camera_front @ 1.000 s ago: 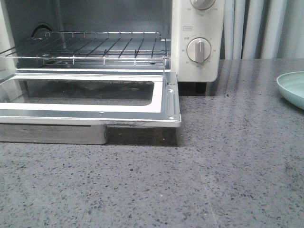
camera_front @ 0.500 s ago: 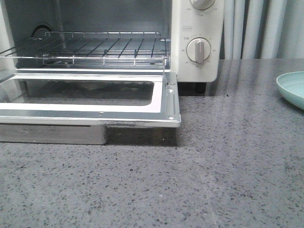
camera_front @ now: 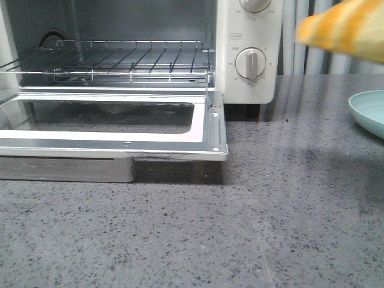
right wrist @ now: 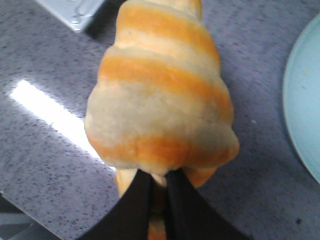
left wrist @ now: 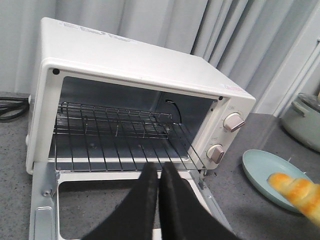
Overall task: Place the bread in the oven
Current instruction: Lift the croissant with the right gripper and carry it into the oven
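Golden-orange crust with cream stripes: the bread (right wrist: 160, 95) is airborne, held in the right gripper (right wrist: 157, 187), whose black fingers (right wrist: 136, 200) pinch narrow on its lower end. Front view shows it blurred, high at right, above the table (camera_front: 288, 210) near the teal plate (camera_front: 369, 111). Judged light, soft and compressible, with a smooth crust and tapered ends; a grip across the thick middle would likely hold better than this end pinch, which may let it droop or pivot. Oven (left wrist: 135, 65) door down, rack (left wrist: 120, 135) bare. Left gripper (left wrist: 159, 175) idle before the oven, fingers pressed together, holding nothing.
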`<control>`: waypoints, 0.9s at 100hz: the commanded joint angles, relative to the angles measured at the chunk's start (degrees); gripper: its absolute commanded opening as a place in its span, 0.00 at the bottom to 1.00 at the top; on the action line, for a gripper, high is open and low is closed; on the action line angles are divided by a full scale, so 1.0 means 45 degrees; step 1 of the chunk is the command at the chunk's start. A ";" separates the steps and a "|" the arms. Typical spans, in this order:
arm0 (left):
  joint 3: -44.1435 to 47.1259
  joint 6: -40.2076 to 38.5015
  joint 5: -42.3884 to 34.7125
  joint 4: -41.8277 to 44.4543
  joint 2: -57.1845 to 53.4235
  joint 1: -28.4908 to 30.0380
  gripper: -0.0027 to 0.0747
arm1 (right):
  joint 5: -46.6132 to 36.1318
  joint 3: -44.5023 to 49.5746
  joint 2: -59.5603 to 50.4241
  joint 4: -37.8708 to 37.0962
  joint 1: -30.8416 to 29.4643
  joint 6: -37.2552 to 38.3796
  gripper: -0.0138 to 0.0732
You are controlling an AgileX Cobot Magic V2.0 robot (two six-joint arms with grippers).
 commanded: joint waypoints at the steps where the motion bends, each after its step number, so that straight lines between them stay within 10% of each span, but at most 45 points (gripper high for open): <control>1: -0.0347 0.0019 -0.1005 0.0036 0.0126 -0.0014 0.01 | -0.1056 -0.0802 0.0508 -0.0179 0.1074 -0.0047 0.09; 38: -0.0347 0.0019 -0.0921 0.0036 0.0126 -0.0014 0.01 | -0.1430 -0.4688 0.4964 -0.4244 0.4246 -0.0047 0.09; 90: -0.0347 0.0023 -0.0490 0.0036 0.0126 -0.0014 0.01 | -0.3086 -0.6998 0.7646 -0.7913 0.4343 -0.0047 0.08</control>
